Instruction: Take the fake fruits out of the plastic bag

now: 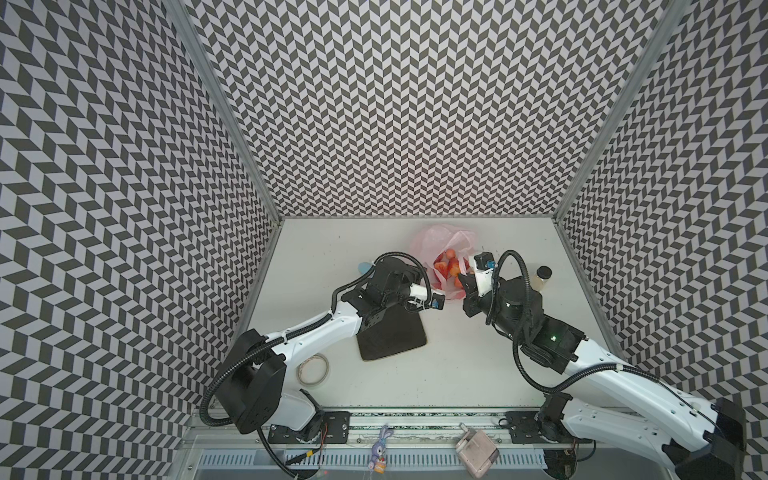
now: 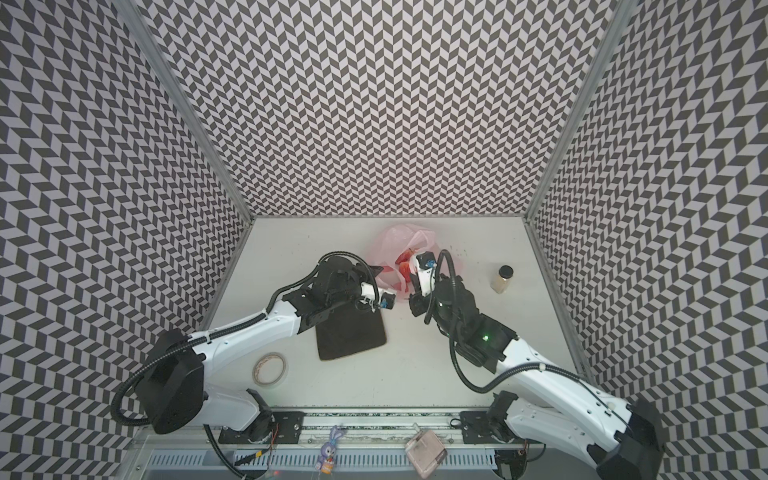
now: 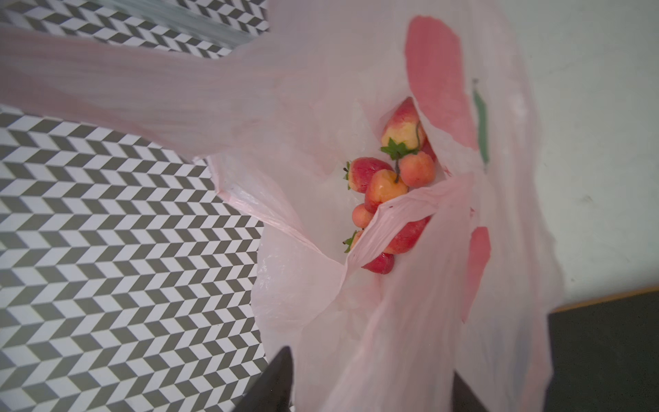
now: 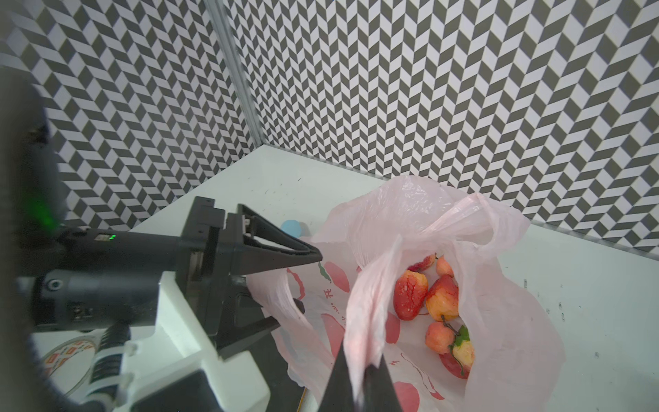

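The pale-pink plastic bag (image 1: 436,239) (image 2: 395,239) lies at the back of the table with its mouth held up. Inside it lie the fake fruits (image 1: 448,267) (image 4: 424,296) (image 3: 385,178): several red strawberries and small orange-peach balls. My right gripper (image 4: 360,372) (image 1: 464,282) is shut on a bunched strip of the bag's rim on the right side of the mouth. My left gripper (image 4: 307,281) (image 3: 372,371) is at the mouth's left side. Its jaws stand apart with the bag's loop handle and film between them.
A square dark plate (image 1: 395,338) lies under the left arm, just in front of the bag. A tape roll (image 1: 312,371) sits front left, a small jar (image 1: 542,278) to the right, and a light-blue blob (image 4: 290,226) behind the left gripper. Patterned walls enclose three sides.
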Controlling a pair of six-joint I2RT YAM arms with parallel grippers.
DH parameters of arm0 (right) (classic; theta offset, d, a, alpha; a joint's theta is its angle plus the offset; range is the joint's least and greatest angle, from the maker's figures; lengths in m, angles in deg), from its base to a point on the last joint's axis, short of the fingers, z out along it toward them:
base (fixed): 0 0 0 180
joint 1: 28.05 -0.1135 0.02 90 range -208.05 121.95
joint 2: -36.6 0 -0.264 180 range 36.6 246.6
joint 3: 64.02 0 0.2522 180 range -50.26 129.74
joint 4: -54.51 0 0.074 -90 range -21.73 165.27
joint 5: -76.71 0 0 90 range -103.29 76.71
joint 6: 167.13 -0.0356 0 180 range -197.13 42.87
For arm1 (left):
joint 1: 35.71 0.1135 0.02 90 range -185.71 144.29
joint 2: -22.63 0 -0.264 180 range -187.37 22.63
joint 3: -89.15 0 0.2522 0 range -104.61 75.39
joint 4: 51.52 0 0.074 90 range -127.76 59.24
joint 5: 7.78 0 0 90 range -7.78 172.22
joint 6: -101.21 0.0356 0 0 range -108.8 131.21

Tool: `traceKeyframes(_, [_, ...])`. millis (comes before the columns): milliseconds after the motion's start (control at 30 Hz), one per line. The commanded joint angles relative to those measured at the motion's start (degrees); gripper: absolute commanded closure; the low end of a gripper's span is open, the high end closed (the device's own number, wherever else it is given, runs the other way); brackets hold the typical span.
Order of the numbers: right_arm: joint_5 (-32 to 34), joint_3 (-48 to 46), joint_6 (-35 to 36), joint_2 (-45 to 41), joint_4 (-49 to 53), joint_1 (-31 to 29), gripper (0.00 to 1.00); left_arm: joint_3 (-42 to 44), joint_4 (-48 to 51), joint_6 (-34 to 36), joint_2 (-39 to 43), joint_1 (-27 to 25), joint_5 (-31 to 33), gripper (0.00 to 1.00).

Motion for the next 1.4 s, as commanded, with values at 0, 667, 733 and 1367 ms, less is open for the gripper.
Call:
traceKeyframes(0, [7.5, 3.7, -3.9, 0.5, -0.1, 0.6, 0.94, -0.7, -9.6, -7.7, 1.3, -0.1, 0.8, 0.59])
traceKeyframes(667, [-3.4, 4.3, -12.3, 2.2, 0.9, 6.9, 0.95, 15.8, -23.1, -97.6, 19.1, 7.5, 15.0, 0.61])
traceKeyframes(733, [-4.8, 4.5, -11.6, 2.5, 0.3, 6.9, 0.95, 13.9, -19.8, -94.6, 18.8, 8.0, 12.0, 0.50])
traceKeyframes(1367, [-9.4, 7.7, -8.1, 5.4, 1.4, 6.8, 0.96, -19.2, 21.2, -57.2, 2.7, 8.8, -2.2, 0.52])
